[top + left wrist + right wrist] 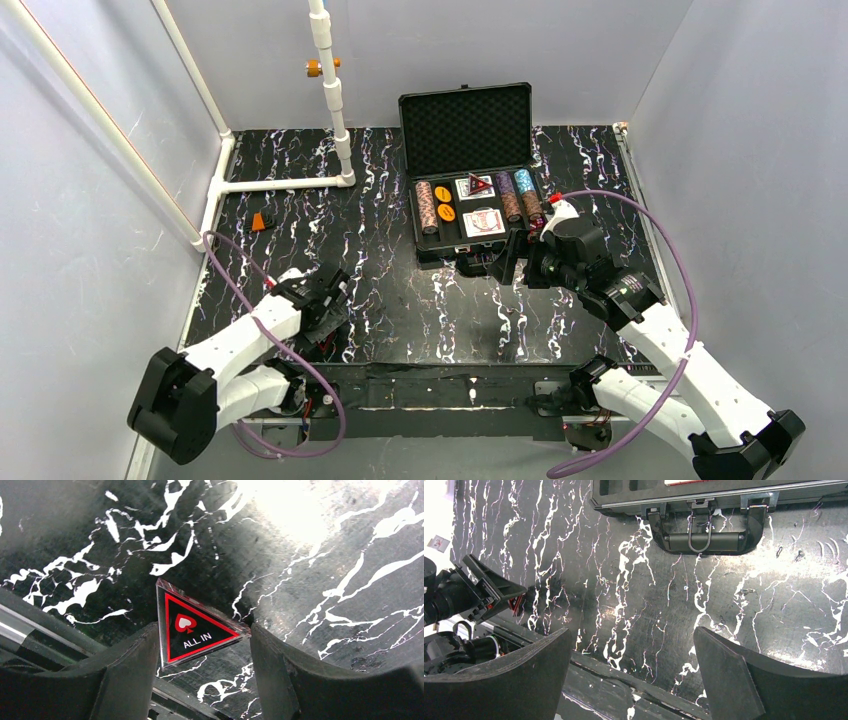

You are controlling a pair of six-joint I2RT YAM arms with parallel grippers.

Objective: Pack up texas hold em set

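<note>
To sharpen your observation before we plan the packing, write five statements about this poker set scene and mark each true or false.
1. The black rectangular hinged case stands open, lid raised. True.
2. A red-and-black ALL IN triangle sits between the left end effector's fingers, touching both. True.
3. The right end effector is clamped shut. False: its jaws are wide apart and empty, above the black marbled table near the case's handle.
4. The case holds no chips. False: brown and blue chip stacks stand in it.
5. Every orange thing is in the case. False: a small orange block lies on the table, left of the case.
</note>
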